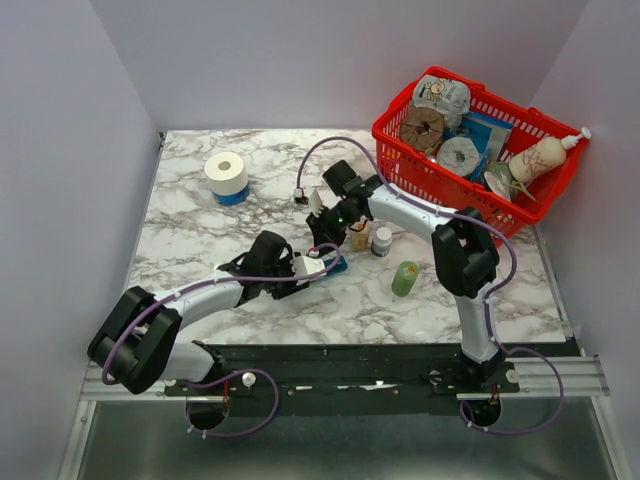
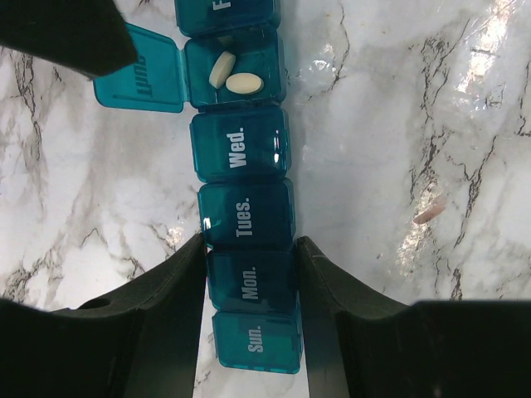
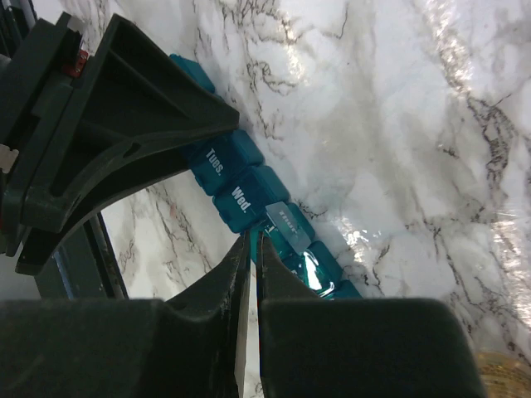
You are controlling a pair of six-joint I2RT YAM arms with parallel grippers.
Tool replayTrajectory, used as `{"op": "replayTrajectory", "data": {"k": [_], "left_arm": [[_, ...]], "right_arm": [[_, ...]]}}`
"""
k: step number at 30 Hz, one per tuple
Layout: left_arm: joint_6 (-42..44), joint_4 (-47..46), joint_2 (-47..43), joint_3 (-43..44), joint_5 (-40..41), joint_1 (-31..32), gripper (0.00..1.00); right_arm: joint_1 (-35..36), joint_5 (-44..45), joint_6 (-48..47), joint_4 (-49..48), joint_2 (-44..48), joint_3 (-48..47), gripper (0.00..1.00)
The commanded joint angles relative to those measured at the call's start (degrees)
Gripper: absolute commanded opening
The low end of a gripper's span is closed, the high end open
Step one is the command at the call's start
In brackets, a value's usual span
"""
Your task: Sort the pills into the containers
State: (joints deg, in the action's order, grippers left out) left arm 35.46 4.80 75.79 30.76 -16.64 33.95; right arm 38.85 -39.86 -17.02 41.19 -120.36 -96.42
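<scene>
Inside the left gripper (image 2: 251, 249), the pill organiser (image 2: 241, 157) sits clamped.

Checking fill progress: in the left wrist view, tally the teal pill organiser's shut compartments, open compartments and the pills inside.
Shut compartments of the teal plastic pill organiser: 5
Open compartment: 1
Pale oval pills inside it: 2
Total: 8

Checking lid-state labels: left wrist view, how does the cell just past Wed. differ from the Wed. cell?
The cell past Wed. has its lid flipped open sideways; the Wed. cell is lidded shut. The open cell shows two pale pills; Wed.'s contents are hidden. Wed.'s label reads plainly; the open lid's lettering shows reversed. Both are teal, adjoining, similar-sized cells of one pill organiser.
</scene>
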Motion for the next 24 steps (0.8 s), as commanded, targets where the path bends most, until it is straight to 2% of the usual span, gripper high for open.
{"op": "replayTrajectory", "data": {"k": [1, 5, 12, 16, 24], "left_arm": [[-1.19, 1.53, 1.29, 0.61, 1.0, -0.2, 0.15], [-1.27, 1.44, 1.38, 0.7, 1.0, -0.2, 0.15], [-1.1, 1.53, 1.29, 0.7, 0.91, -0.38, 0.15], [-1.19, 1.62, 1.29, 0.7, 0.91, -0.29, 0.16], [-1.27, 1.88, 1.38, 0.7, 0.82, -0.38, 0.16]], "right_arm": [[1.31, -1.45, -0.48, 1.09, -1.28, 1.59, 0.14], [1.4, -1.8, -0.82, 1.96, -2.43, 1.06, 0.14], [1.32, -10.24, -2.94, 3.9, 2.58, -1.48, 0.14], [1.32, -6.91, 0.66, 1.18, 2.94, -3.68, 0.14], [1.23, 1.87, 3.83, 0.29, -4.88, -9.13, 0.14]]}}
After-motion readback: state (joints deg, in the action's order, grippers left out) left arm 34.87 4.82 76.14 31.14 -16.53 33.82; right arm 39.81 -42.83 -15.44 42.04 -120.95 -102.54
